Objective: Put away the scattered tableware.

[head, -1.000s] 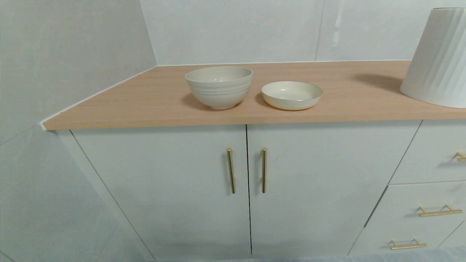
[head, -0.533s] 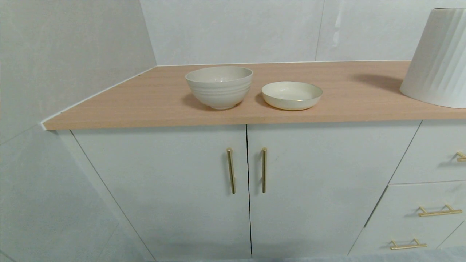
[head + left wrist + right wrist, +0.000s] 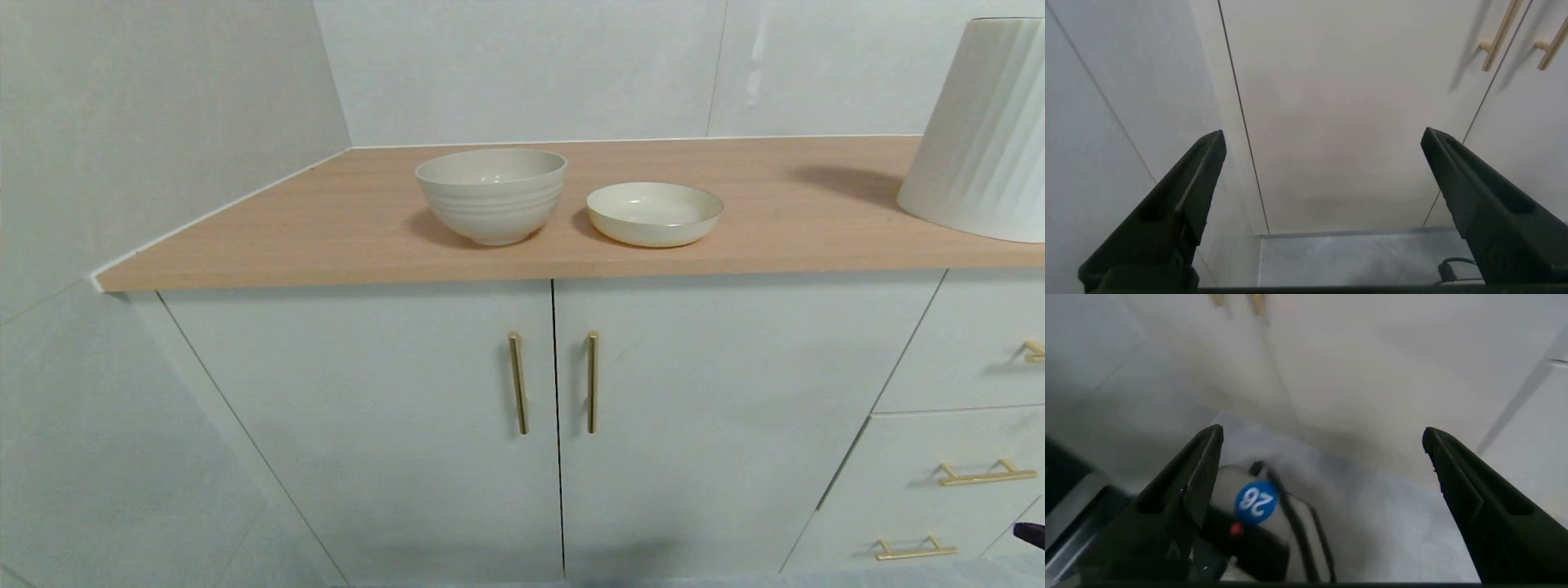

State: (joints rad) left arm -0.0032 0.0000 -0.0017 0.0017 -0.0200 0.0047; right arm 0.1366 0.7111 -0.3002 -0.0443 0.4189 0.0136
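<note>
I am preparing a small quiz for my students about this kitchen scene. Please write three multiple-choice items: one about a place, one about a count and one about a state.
1. Where does the deep bowl stand on the countertop?
A. on the robot's left of the shallow dish
B. inside the dish
C. on the robot's right of the dish

2. How many gold handles do the two cabinet doors have together?
A. one
B. two
C. four

3. What is the state of the left end effector?
A. shut on a spoon
B. open, holding nothing
C. shut on a cup

Answers:
1. A: the bowl stands apart from the dish, on its left side.
2. B: each door has one upright bar.
3. B: its fingers stand wide apart with nothing between them.
</note>
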